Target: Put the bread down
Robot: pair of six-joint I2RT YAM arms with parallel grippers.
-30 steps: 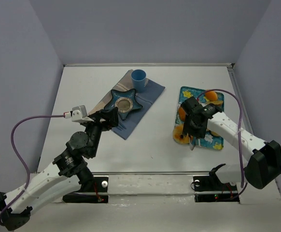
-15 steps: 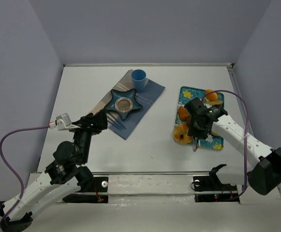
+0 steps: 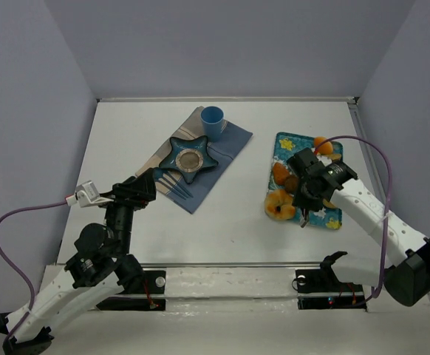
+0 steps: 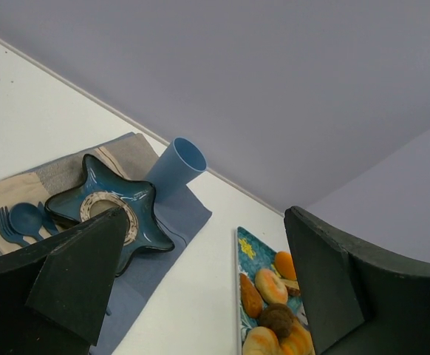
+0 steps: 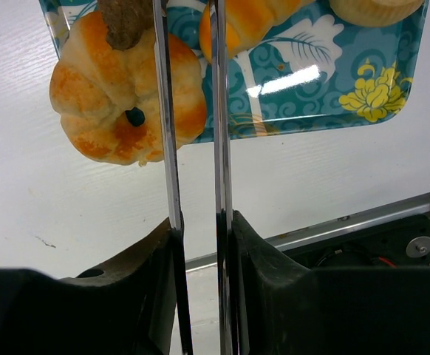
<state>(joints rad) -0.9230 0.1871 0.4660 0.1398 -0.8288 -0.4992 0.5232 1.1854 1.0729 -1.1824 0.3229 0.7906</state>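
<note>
The bread (image 3: 292, 183) is a dark brown lump on the blue patterned tray (image 3: 331, 220), among orange pastries. It also shows in the left wrist view (image 4: 278, 319) and at the top edge of the right wrist view (image 5: 125, 21). My right gripper (image 3: 308, 194) hovers over the tray, shut on metal tongs (image 5: 191, 111). The tong blades stand a little apart, and the bread lies just left of the left blade. The tong tips are out of view. My left gripper (image 3: 142, 185) is open and empty, near the napkin's near-left edge.
A blue star-shaped plate (image 3: 190, 157) lies on a blue napkin (image 3: 230, 140), with a blue cup (image 3: 213, 120) behind it and a blue fork and spoon (image 4: 19, 220) beside it. A pumpkin-shaped orange bun (image 5: 119, 96) overhangs the tray's near-left corner. The table's front rail (image 5: 363, 225) is close below.
My left arm has drawn back to the left and towards the table's near edge, away from the star plate. My right gripper has shifted slightly right and nearer over the tray, tongs still held.
</note>
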